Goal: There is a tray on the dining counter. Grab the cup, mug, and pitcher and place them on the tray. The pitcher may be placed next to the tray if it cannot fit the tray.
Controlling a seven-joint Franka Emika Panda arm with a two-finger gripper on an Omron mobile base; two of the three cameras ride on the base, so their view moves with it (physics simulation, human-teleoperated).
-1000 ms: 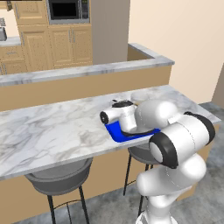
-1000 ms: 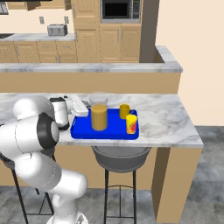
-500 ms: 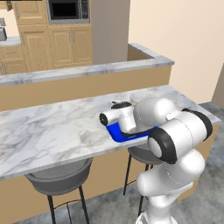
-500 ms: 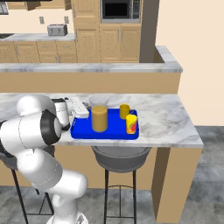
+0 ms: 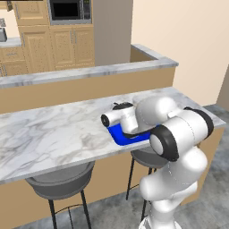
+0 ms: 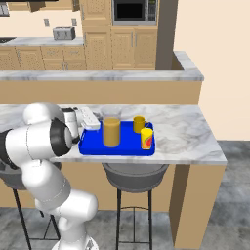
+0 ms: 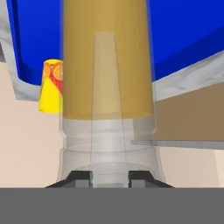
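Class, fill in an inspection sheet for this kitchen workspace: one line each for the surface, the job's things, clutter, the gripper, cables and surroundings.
Surface: marble dining counter.
Tray: blue tray lies on the counter near its front edge.
Pitcher: pitcher stands upright on the tray, orange juice in it.
Mug: mug stands on the tray behind the cup.
Cup: cup stands upright at the tray's right end.
Clutter: nothing seen.
Gripper: gripper shut on the pitcher, one fingertip either side of a narrow clear part in the hand view.
Cables: nothing seen.
Surroundings: stool under the counter; wooden cabinets and microwave behind.
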